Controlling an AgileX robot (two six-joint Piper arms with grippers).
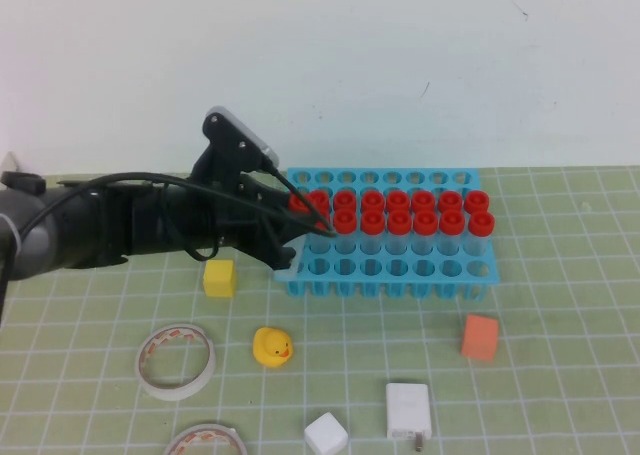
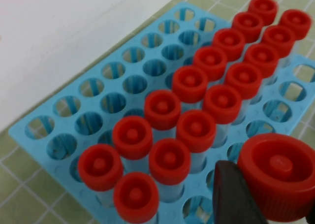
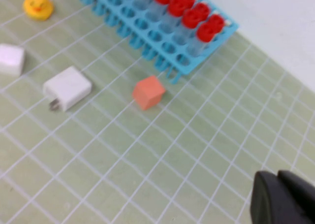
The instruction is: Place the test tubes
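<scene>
Left wrist view first: pinched between the dark fingers (image 2: pixel 236 199) of the left gripper (image 2: pixel 274 209), a clear plastic test tube with a red screw cap (image 2: pixel 280 177), hanging over the empty front wells at the left end of the blue plastic tube rack (image 2: pixel 19 134), just beside the two rows of seated red-capped tubes (image 2: pixel 196 129). By the look of it, not yet lowered into a well. Several ways to go wrong from here. Might catch the tube's foot on the rim between two wells if brought down off-centre, then tilt or slide in the grip. Might clip the nearest seated caps, so close alongside, and tip a neighbour. Might shove the light rack across the green gridded mat (image 1: pixel 560 395) under any sideways push, with nothing bracing it. No telling how low the tube's bottom end sits, hidden under its own cap. In the high view, the left gripper (image 1: pixel 305 237) reaching in at the rack's left end. No help likely from the right gripper (image 3: pixel 283 199): pressed together, empty, well apart from the rack, beyond the small orange cube (image 3: pixel 148 92) in front of the rack's right end.
</scene>
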